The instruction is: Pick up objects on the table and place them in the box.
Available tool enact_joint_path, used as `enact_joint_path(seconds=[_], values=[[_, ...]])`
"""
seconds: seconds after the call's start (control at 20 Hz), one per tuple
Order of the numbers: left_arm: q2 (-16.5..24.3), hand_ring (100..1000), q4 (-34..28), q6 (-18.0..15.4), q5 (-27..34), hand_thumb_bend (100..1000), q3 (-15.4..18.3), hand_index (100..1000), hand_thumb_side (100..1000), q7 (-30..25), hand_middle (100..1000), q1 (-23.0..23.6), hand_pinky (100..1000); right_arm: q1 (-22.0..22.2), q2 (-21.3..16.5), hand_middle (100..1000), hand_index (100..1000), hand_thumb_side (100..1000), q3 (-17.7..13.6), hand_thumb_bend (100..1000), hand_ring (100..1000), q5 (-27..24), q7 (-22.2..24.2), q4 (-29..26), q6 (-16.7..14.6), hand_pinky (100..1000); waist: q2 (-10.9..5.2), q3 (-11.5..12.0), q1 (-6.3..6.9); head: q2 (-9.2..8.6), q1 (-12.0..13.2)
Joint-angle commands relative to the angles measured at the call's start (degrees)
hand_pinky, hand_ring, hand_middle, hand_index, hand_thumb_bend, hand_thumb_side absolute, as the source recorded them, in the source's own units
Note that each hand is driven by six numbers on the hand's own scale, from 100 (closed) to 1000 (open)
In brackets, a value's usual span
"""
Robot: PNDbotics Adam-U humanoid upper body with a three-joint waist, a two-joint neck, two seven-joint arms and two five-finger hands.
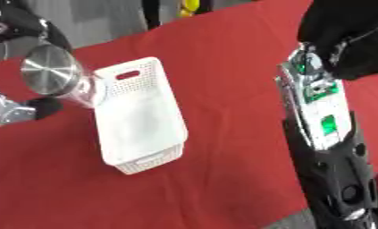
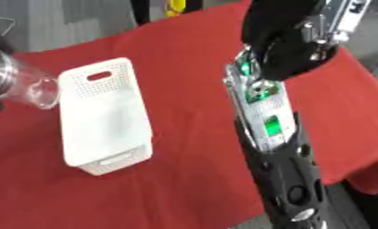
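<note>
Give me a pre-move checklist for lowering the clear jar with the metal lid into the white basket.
1. Clear plastic jar with silver metal lid held by left robot hand: ok.
2. Jar over white perforated plastic box: not ok, beside its left rim.
3. Box interior free: ok.
4. Box fully on red tablecloth: ok.
5. Right robot hand away from box: ok.
</note>
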Motion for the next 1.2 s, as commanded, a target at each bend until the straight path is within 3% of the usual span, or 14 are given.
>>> enact_joint_path(seconds=[0.05,0.8,0.9,1.0,1.15,1.2], values=[[0.3,100,0.2,0.1,0.1,100,0.4,327,557,0.7,100,-1.5,100,-0.8,0.6,583,678,1000,0.2,100,496,0.2,-0.9,-0.7,-1.3,422,-0.92,-0.2,0.05,-0.02,0.8],[-2.3,100,3.2,-0.4,-3.3,100,-1.6,349,571,2.4,100,-3.8,100,-1.7,2.3,582,677,1000,1.7,100,495,-0.9,0.4,-0.7,-2.1,421,-0.27,-2.1,1.08,-0.02,1.3],[-2.6,100,3.7,-0.3,-4.9,100,-2.0,418,581,1.7,164,-3.8,100,-1.8,2.5,582,677,1000,1.7,100,495,-1.1,0.6,-0.7,-2.3,421,-0.14,-2.3,1.21,-0.02,1.4],[-2.8,115,4.2,-0.4,-7.0,100,-2.5,591,621,0.5,330,-3.8,100,-1.9,2.6,582,677,1000,1.8,100,495,-1.2,0.7,-0.7,-2.4,421,-0.04,-2.4,1.33,-0.02,1.4],[-3.2,410,5.3,-0.5,-10.0,100,-3.1,705,717,-1.4,518,-3.6,303,-2.0,2.8,582,677,1000,1.8,100,495,-1.4,0.9,-0.7,-2.6,421,0.08,-2.6,1.42,-0.02,1.4],[-3.3,515,5.6,-0.8,-10.7,100,-3.3,735,685,-1.8,586,-3.5,416,-2.1,2.8,582,676,1000,1.9,100,494,-1.4,0.9,-0.7,-2.6,421,0.12,-2.7,1.44,-0.02,1.4]])
